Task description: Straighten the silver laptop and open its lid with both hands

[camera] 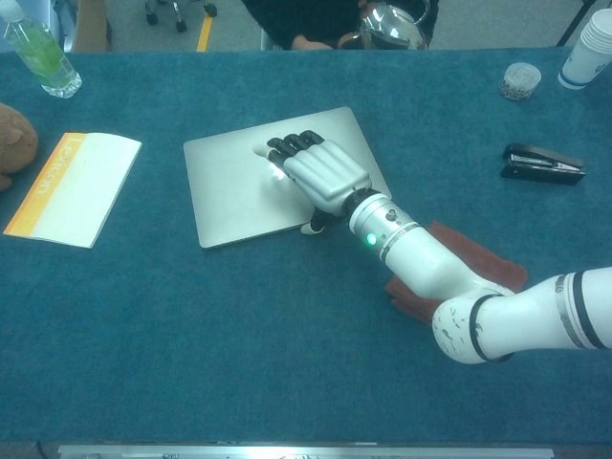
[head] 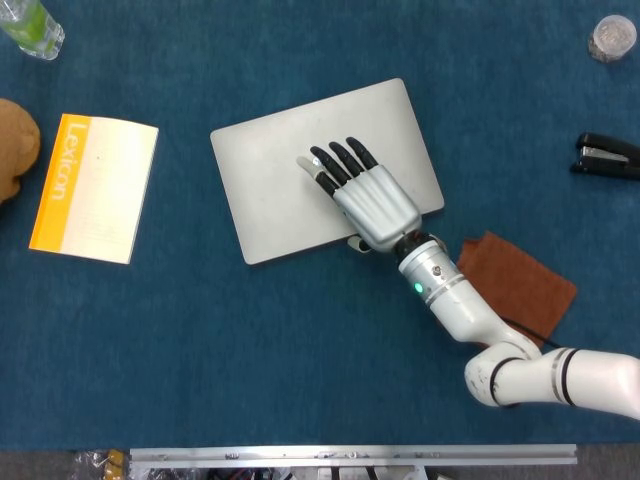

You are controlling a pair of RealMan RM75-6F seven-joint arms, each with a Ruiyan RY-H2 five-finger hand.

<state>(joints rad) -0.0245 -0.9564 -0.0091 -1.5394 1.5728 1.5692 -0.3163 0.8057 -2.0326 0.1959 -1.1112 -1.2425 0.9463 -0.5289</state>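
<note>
The silver laptop lies closed on the blue table, skewed so its right side sits further back; the chest view shows it as well. My right hand rests flat on the lid's right half, fingers stretched toward the middle and the thumb hanging over the near edge. The chest view has the same hand lying palm down and holding nothing. My left hand appears in neither view.
An orange-and-cream booklet lies to the left, with a brown plush toy and a bottle beyond it. A brown cloth sits under my right forearm. A black stapler and a small jar are far right.
</note>
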